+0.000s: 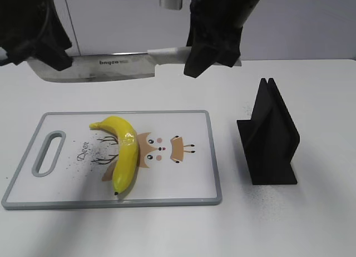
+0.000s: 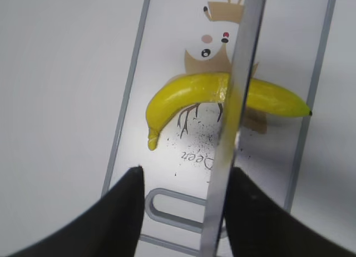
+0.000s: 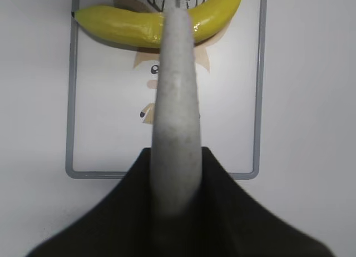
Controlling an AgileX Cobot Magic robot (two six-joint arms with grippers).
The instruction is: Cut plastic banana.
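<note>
The plastic banana point(image 1: 123, 151) lies whole on the white cutting board point(image 1: 183, 179), stem to the back left, dark tip to the front. My right gripper point(image 1: 214, 51) is shut on the pale handle point(image 1: 167, 55) of a cleaver, held level high above the board's far edge. Its steel blade point(image 1: 105, 67) points left. My left gripper point(image 1: 50, 51) is at the blade's tip. In the left wrist view the jaws point(image 2: 186, 169) are open; the blade point(image 2: 236, 118) runs beside one finger, above the banana point(image 2: 183, 93). The right wrist view shows the handle point(image 3: 177, 101) over the banana point(image 3: 122, 26).
A black knife stand point(image 1: 270, 137) stands on the white table to the right of the board. The board has a grey rim and a handle slot point(image 1: 49, 152) at its left end. A wall rises behind the table.
</note>
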